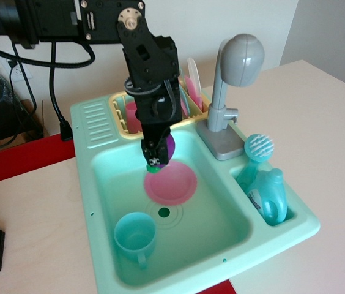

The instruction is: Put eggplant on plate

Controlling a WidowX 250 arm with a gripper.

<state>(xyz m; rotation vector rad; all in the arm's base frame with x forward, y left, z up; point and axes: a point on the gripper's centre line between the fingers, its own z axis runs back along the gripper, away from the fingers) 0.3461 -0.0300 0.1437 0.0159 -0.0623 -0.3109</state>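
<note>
The gripper [158,153] is shut on the purple eggplant [167,147] and holds it stem-down over the sink. The eggplant's green cap [153,168] hangs just above the far left rim of the round pink plate [172,184]. The plate lies flat on the sink floor. I cannot tell whether the cap touches the plate. The black arm [151,67] comes in from the upper left and hides part of the dish rack.
A teal cup [135,236] stands in the sink's [99,184] near left corner. A yellow dish rack [123,113] with a pink cup [132,116] and upright plates [191,89] is behind. A grey faucet [233,73], a teal brush [257,150] and a bottle [270,196] are on the right.
</note>
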